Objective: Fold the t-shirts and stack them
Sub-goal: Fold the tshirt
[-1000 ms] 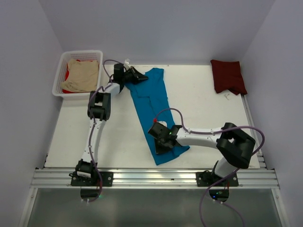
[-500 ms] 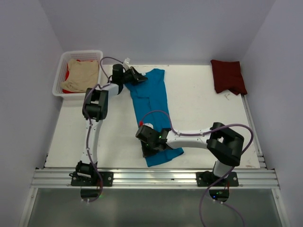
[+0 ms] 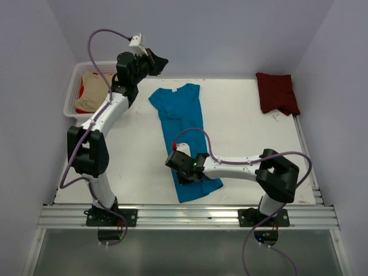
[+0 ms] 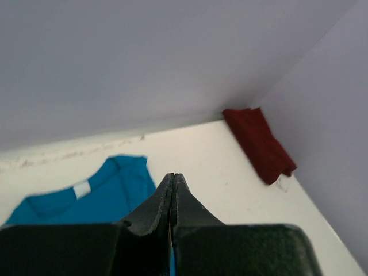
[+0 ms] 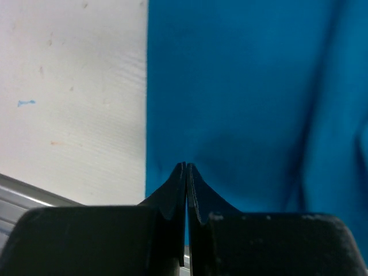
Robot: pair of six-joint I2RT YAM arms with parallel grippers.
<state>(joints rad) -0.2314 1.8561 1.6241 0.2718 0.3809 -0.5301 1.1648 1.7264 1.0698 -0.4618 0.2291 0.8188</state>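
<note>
Pale lilac walls box in a white table [image 3: 253, 138], where a teal-blue short-sleeved cloth t-shirt [image 3: 184, 123] lies flat and lengthwise, collar (with a small white neck label [image 4: 82, 189]) toward the far wall. The left arm stretches up and away, elbow high. Its left gripper [image 3: 161, 61] hangs well above and left of the collar, fingers pressed together on nothing. The right arm reaches low across the shirt's hem end. The right gripper [image 3: 181, 177] is down on the cloth near its left edge, fingers closed and, it seems, holding nothing. Far right of the shirt sits a folded dark maroon cloth t-shirt [image 3: 278, 93]. Left of the collar, a white plastic lattice basket [image 3: 71, 92] holds a beige cloth shirt [image 3: 98, 91].
</note>
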